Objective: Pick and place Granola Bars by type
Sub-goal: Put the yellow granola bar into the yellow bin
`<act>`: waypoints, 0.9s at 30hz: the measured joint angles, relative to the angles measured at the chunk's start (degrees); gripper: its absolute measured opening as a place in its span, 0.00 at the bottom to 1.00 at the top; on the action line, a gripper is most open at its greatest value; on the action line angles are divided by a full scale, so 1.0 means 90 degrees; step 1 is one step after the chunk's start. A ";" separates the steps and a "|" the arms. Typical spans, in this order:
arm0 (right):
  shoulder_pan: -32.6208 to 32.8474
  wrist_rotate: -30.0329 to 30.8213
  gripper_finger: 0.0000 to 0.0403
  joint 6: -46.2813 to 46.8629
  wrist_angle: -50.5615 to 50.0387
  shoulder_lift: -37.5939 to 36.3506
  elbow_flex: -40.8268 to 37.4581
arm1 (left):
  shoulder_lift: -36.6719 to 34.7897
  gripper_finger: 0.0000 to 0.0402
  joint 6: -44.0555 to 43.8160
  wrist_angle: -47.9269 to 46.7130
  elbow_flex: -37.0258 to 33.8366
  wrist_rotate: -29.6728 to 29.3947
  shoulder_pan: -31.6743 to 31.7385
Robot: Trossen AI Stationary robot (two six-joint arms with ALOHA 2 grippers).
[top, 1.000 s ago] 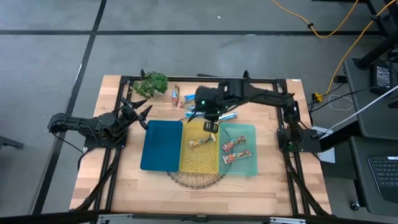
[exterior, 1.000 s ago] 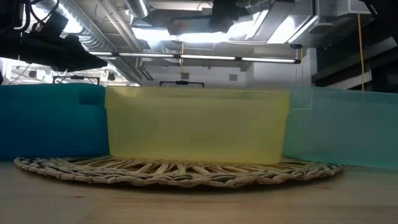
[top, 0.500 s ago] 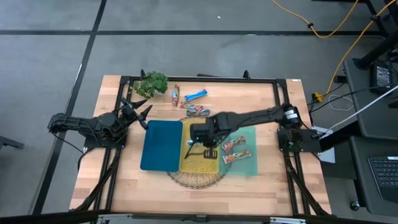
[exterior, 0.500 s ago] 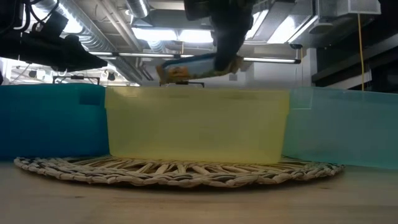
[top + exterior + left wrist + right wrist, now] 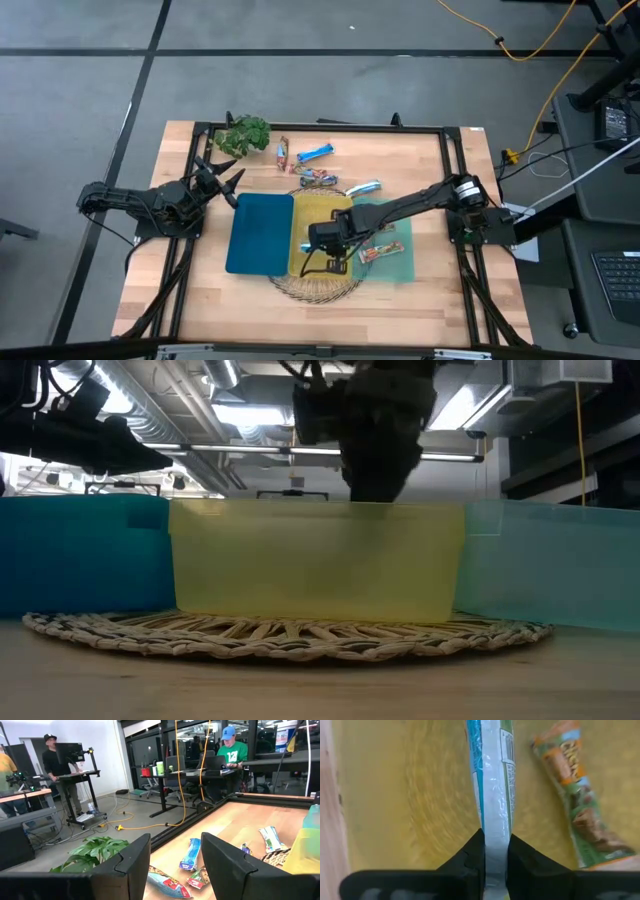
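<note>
My right gripper (image 5: 495,855) is down inside the yellow bin (image 5: 304,262), shut on a blue-white wrapped bar (image 5: 492,780). An orange-green bar (image 5: 580,805) lies on the bin's floor beside it. Two red-brown bars (image 5: 378,242) lie in the teal bin (image 5: 405,215). The blue bin (image 5: 258,232) shows no bars. Several bars lie on the table's far side: one (image 5: 283,152), one (image 5: 315,152), one (image 5: 318,180) and a blue-white one (image 5: 362,188). My left gripper (image 5: 175,865) is open near the table's left edge, facing the plant (image 5: 245,133). My right gripper pinches the blue-white bar between its two fingers at the bar's end nearest the wrist (image 5: 495,837). The fingers (image 5: 470,860) come from above into the yellow bin, and the bar runs on straight past the fingertips. Whether its far end (image 5: 487,730) touches the bin floor, I cannot tell.
The three bins stand side by side on a round woven mat (image 5: 290,635) near the table's near edge. A dark frame (image 5: 440,130) borders the table. The right arm (image 5: 420,200) stretches across the teal bin. People and desks show in the room beyond.
My right gripper, carrying the blue-white bar, has moved from the loose bars at the table's far side toward the near edge, over the yellow bin. It has then dropped into the bin; the bar, held above the rim half a second ago, is now below it.
</note>
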 joint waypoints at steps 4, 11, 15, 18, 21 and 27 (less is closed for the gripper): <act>-0.0002 -0.0193 0.14 0.0161 0.0219 0.0000 -0.0346 | -0.0002 0.42 0.0000 0.0000 0.0000 -0.0001 0.0000; -0.0006 -0.0341 0.14 0.0153 0.0587 0.0001 -0.0644 | -0.0002 0.42 0.0000 0.0000 0.0000 -0.0002 0.0000; -0.0006 -0.0338 0.14 0.0148 0.0753 0.0001 -0.0644 | 0.0000 0.42 0.0000 0.0000 0.0000 -0.0001 -0.0001; -0.0005 -0.0328 0.17 0.0143 0.0756 0.0001 -0.0644 | 0.0000 0.42 0.0000 0.0000 0.0000 -0.0002 0.0000; -0.0005 -0.0194 0.22 0.0131 0.0756 0.0001 -0.0642 | -0.0002 0.42 0.0000 0.0000 0.0000 -0.0002 -0.0001; -0.0015 -0.0164 0.34 0.0149 0.0696 0.0001 -0.0597 | 0.0000 0.42 0.0000 0.0000 0.0000 -0.0002 0.0000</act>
